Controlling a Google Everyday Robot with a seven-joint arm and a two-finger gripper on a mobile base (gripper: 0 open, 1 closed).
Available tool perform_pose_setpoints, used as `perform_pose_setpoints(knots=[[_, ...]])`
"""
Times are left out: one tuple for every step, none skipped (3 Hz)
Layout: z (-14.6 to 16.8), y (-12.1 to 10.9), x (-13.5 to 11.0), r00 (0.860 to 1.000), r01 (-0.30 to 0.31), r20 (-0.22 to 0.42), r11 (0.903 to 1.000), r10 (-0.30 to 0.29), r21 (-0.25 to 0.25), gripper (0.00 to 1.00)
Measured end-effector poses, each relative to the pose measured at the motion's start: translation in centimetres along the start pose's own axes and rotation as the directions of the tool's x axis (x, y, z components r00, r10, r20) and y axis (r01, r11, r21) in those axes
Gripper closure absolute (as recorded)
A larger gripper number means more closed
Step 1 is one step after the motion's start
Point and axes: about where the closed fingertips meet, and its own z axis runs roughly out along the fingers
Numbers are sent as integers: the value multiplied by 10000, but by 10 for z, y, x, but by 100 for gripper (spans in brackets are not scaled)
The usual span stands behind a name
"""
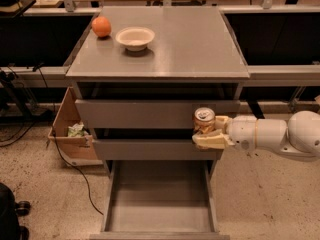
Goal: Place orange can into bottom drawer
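The orange can [204, 120], orange-brown with a silver top, is upright in my gripper [209, 133], which is shut on it. The white arm reaches in from the right. The can hangs in front of the top drawer's lower edge, at the right side of the cabinet. The bottom drawer [160, 223] is pulled open below, with a plain grey floor; the can is above its back right part.
A grey cabinet top [190, 44] holds a round orange fruit [101, 26] and a white bowl [135, 37] at the back left. A cardboard box [70, 129] stands on the floor to the left. Cables run across the left floor.
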Motion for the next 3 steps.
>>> perform_pose_setpoints(knots=[[0, 0, 0, 10000, 0, 0, 10000, 0, -1, 100], [8, 0, 13, 9998, 165, 67, 9999, -165, -7, 100], [29, 0, 49, 9984, 516, 220, 9986, -513, -111, 100]])
